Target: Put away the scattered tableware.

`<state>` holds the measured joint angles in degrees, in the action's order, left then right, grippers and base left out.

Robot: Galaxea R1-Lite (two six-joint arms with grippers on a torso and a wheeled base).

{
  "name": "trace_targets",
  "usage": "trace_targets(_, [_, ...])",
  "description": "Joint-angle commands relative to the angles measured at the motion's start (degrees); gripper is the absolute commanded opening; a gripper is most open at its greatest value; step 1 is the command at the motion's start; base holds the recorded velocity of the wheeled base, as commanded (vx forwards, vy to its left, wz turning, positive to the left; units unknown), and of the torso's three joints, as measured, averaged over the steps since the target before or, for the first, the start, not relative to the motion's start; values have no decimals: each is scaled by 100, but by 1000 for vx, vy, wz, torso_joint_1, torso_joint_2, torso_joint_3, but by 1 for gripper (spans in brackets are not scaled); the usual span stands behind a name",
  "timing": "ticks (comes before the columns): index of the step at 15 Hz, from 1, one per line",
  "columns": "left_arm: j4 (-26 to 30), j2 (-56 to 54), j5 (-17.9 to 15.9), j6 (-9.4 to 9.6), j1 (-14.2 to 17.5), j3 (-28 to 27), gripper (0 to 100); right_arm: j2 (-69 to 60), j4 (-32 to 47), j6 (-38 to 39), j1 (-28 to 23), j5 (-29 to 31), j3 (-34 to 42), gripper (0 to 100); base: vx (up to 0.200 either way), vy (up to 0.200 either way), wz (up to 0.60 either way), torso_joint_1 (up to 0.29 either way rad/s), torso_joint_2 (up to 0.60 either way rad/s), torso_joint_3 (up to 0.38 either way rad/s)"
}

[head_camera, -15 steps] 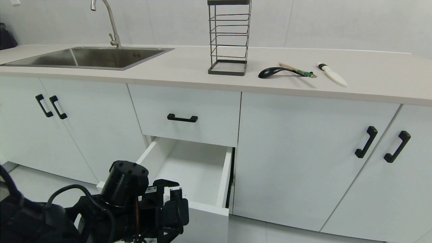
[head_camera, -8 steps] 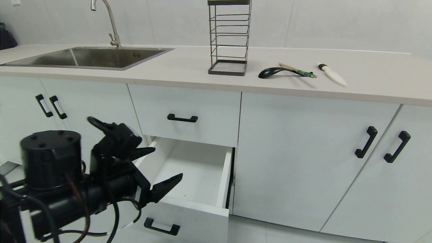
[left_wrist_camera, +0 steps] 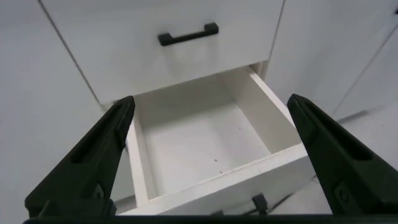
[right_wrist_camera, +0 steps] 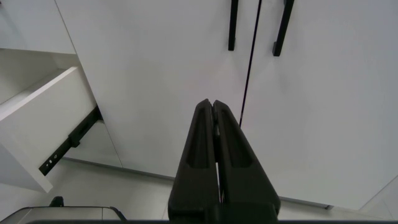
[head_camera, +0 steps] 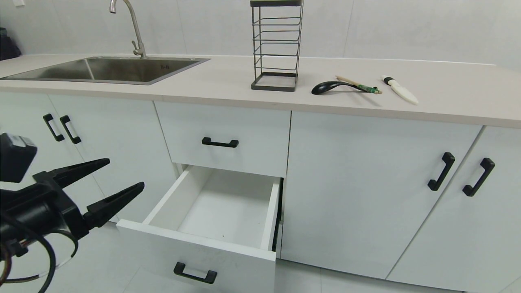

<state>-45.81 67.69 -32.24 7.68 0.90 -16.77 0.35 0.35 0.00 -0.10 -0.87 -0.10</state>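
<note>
while the tapered left claw (head_camera: pixel 126 172) gapes empty, the right claw (right_wrist_camera: pixel 213 102) is pinched together.

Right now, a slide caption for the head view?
Open left pincer beside the pulled-out drawer; spoon, chopsticks and knife on the countertop.

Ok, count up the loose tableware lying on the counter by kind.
Black spoon: 1
Chopsticks, counted as one set: 1
White knife: 1
Total: 3
</note>
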Motion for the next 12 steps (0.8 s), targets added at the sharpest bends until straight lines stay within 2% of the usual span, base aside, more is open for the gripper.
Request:
trace_targets(1, [-42, -652, 139, 58, 77, 218, 100, 9, 0, 0, 1, -1, 1, 0, 0, 0, 0, 0, 0, 0])
trace_targets(4, [-7, -1276, 473, -3, 165, 385, 100, 9, 0, 0, 1, -1, 1, 0, 0, 0, 0, 0, 0, 0])
trace_targets(6, [20, -2173, 623, -12, 297, 1027, 100, 9, 0, 0, 1, -1, 1, 0, 0, 0, 0, 0, 0, 0])
trace_targets(8, [257, -2955, 623, -21, 420, 1669, 100, 9, 0, 0, 1, -1, 1, 0, 0, 0, 0, 0, 0, 0])
trace_targets(9, [688, -3359, 623, -100, 455, 1677, 100, 9, 0, 0, 1, -1, 1, 0, 0, 0, 0, 0, 0, 0])
trace_targets(10, [1268, -3939, 623, -267, 472, 1677, 100, 9, 0, 0, 1, -1, 1, 0, 0, 0, 0, 0, 0, 0])
trace_targets(12, [2278, -4915, 623, -267, 464, 1677, 100, 9, 0, 0, 1, -1, 1, 0, 0, 0, 0, 0, 0, 0])
